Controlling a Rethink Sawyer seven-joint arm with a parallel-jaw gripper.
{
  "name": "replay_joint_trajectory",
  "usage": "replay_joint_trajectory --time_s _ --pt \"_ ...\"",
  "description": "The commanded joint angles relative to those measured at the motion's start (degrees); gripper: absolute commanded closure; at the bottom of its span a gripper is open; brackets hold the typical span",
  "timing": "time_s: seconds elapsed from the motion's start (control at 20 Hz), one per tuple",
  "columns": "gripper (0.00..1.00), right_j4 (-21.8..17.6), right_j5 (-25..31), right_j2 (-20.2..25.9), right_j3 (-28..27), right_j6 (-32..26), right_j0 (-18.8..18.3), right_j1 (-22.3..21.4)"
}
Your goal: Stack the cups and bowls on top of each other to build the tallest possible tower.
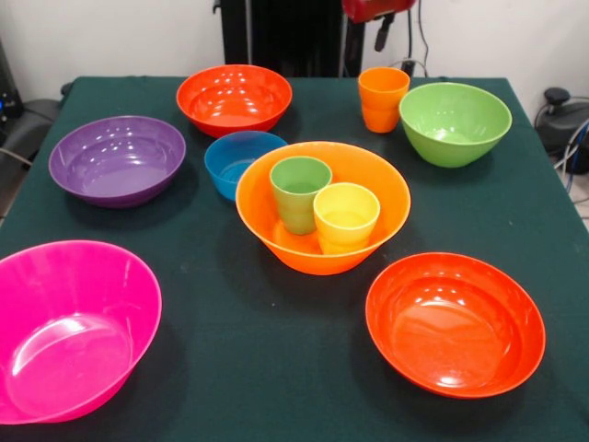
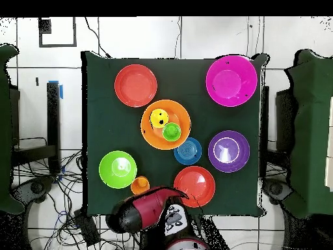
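Up front, pink bowl (image 1: 74, 327) and a red bowl (image 1: 456, 322) sit untouched; mid-table the orange bowl (image 1: 322, 204) holds green cup (image 1: 299, 191) and yellow cup (image 1: 345, 216) side by side, so anything stacked there could rock. Arm (image 2: 146, 209) far back; jaws' state, cannot tell.

You have the large light orange plastic bowl (image 1: 323, 208) upright mid-table, holding the green ridged tumbler (image 1: 300, 191) and yellow tumbler (image 1: 345, 216), both upright, touching. The small blue bowl (image 1: 241, 161) sits against its rim. Your orange tumbler (image 1: 383, 98) stands beside the lime green bowl (image 1: 455, 122). One red-orange bowl (image 1: 234, 97), the purple bowl (image 1: 118, 159), the pink bowl (image 1: 70, 327) and the other red-orange bowl (image 1: 455, 322) sit apart near the table's edges.
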Motion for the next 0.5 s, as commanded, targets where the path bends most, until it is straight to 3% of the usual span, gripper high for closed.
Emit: replay_joint_trajectory --time_s 0.05,0.5 --pt "0.00 2.31 -11.19 -1.29 1.21 13.50 1.65 4.34" --pt "0.00 -1.94 -14.44 -2.86 -0.80 13.29 1.12 9.14"
